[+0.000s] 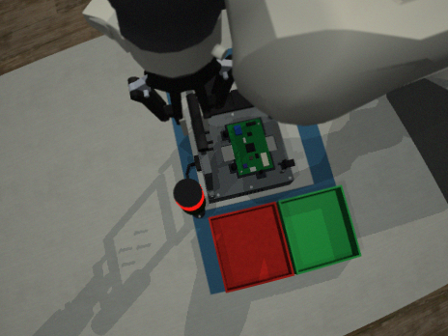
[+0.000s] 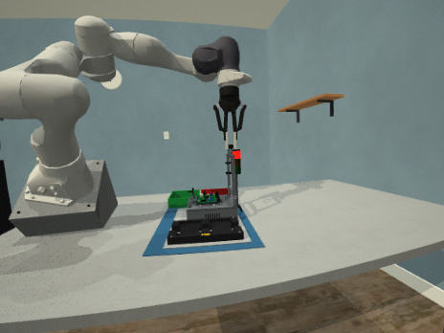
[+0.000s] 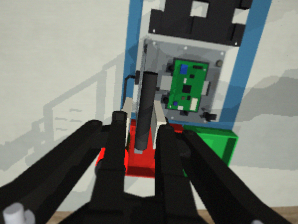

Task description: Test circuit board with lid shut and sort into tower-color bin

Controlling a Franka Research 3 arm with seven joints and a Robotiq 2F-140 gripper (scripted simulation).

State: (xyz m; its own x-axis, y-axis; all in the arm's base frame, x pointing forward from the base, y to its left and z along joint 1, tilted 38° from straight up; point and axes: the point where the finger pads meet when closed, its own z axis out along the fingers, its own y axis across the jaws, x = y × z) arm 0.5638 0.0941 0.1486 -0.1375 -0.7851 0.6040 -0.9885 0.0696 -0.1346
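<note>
The green circuit board (image 1: 251, 145) lies face up on the plate of the tester, and it also shows in the wrist view (image 3: 187, 85). The lid (image 2: 232, 177) (image 3: 145, 110) stands upright and open, with its black handle at the top. My gripper (image 2: 230, 138) is directly above the lid. Its fingers straddle the handle's end, slightly apart, with a small gap on each side. The signal tower (image 1: 189, 195) beside the tester glows red (image 2: 236, 157). The red bin (image 1: 251, 246) and the green bin (image 1: 319, 229) stand side by side in front of the tester, both empty.
The black tray (image 2: 206, 232) lies on the blue-edged mat on the tester's far side from the bins; its pockets look empty in the wrist view (image 3: 200, 17). The arm's base (image 2: 62, 201) stands at the table's left. A wooden shelf (image 2: 311, 101) hangs on the wall.
</note>
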